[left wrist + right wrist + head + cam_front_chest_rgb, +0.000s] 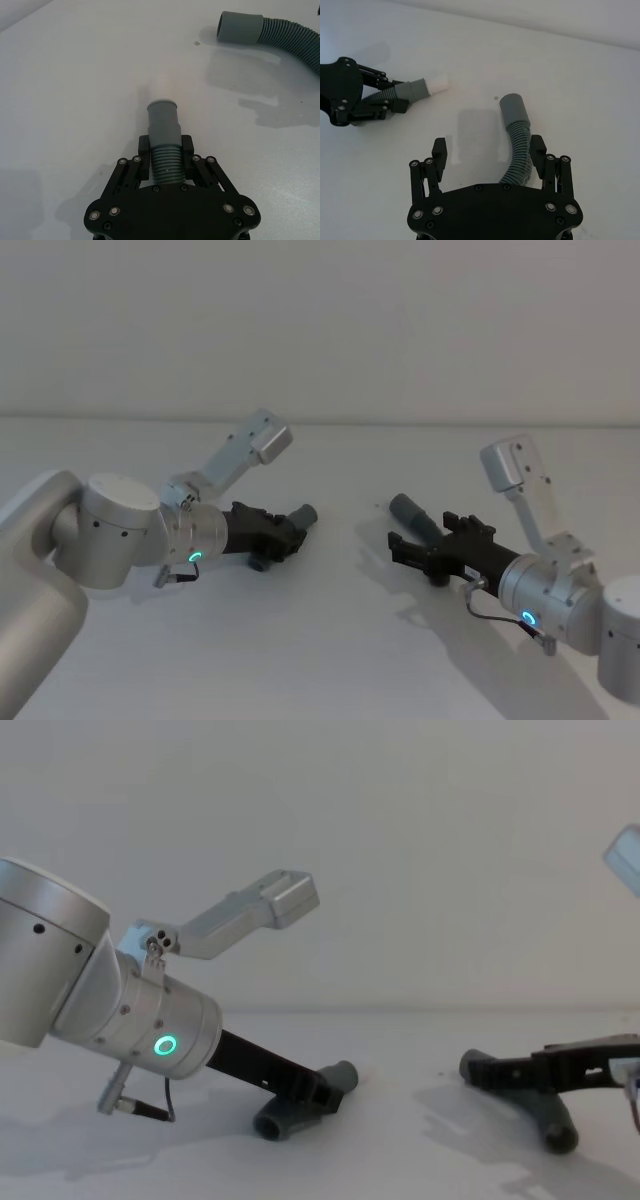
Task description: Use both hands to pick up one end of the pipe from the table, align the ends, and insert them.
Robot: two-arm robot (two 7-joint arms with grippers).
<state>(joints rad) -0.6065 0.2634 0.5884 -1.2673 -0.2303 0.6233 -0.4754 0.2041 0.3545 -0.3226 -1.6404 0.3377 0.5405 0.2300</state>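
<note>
My left tool [166, 146] is pinching one pipe end [162, 117] down by the counter [75, 100]. My right tool [489, 147] is sitting spread wide around the other pipe end [514, 107], which is lying close to one finger. I think that if my right tool is closing off-centre, the bendy pipe could be slipping sideways, and the two mouths would not be lining up.

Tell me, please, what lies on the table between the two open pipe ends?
Only bare white table, as the head view shows. The right wrist view adds one tiny dark speck between the white sleeve and the grey collar.
</note>
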